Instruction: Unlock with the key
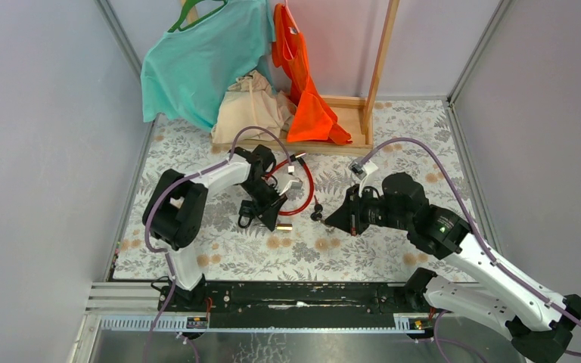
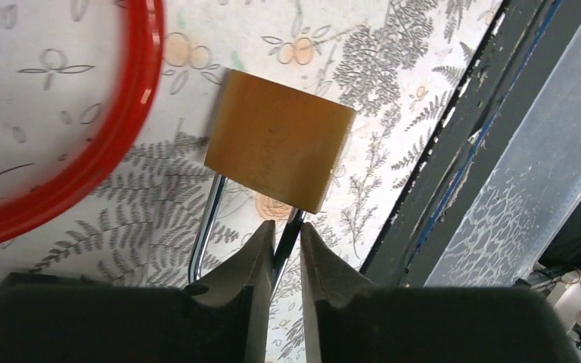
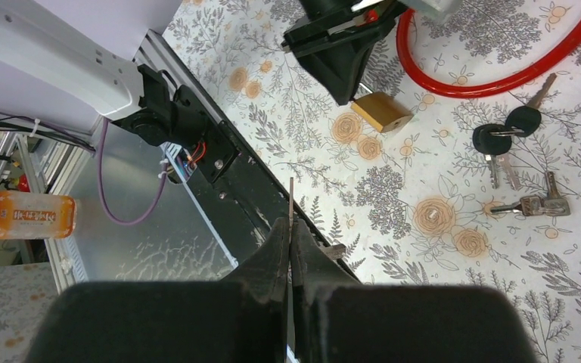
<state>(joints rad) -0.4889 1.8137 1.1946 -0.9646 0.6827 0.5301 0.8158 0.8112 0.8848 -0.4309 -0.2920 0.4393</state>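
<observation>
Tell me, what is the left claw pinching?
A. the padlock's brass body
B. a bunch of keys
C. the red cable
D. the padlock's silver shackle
D: the left wrist view shows the left claw closed on one leg of the silver shackle, clear of the brass body.

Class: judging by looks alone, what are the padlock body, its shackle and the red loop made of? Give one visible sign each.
Padlock body: probably brass, dull golden with fine scratches. Shackle, pinched by the left gripper: likely polished steel, silvery with bright reflections. Red loop: glossy plastic or rubber coating, judging by its sheen; core hidden.
</observation>
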